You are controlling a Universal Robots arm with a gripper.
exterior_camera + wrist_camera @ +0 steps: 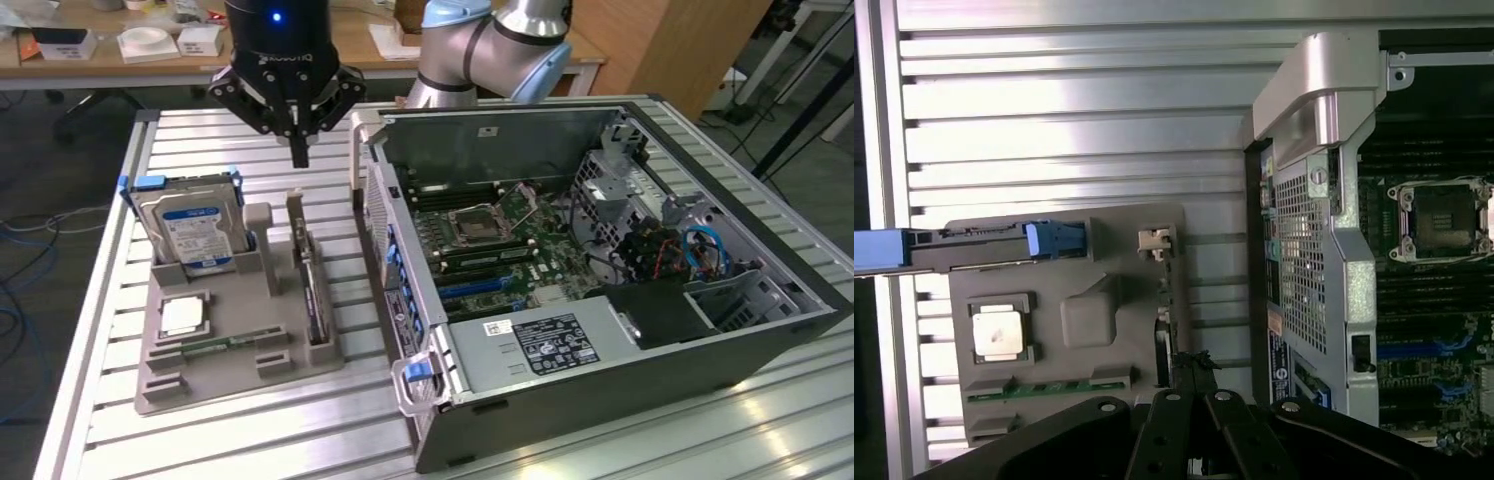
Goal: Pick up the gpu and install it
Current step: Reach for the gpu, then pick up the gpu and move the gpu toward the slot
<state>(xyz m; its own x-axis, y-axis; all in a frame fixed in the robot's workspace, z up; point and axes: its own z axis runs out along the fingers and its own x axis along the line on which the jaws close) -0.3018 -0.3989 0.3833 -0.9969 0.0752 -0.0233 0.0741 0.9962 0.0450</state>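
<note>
Grey holder: it is sitting on the slatted aluminium tabletop, just beside the open computer case, on the exterior view's left of it.
The gpu: there it is, standing on its long edge in the holder's narrow slot, on the side nearest the case. Nothing is touching it and it is not yet lifted.
The claw: black and pointing straight down, it is hanging in the air over the far end of the gpu's slot, well clear of the card.
Claw state: the two fingers are meeting tip to tip, so it is clenched on nothing at all.
Hard drive: it is standing upright in the holder's rear bay, with its blue and white label facing the exterior camera.
Processor chip: silver and square, it is lying flat in its pocket just in front of the drive.
Memory stick: a thin green strip is lying in a groove near the chip.
Motherboard: it is facing up inside the case, with its processor socket sitting empty near the middle.
</note>
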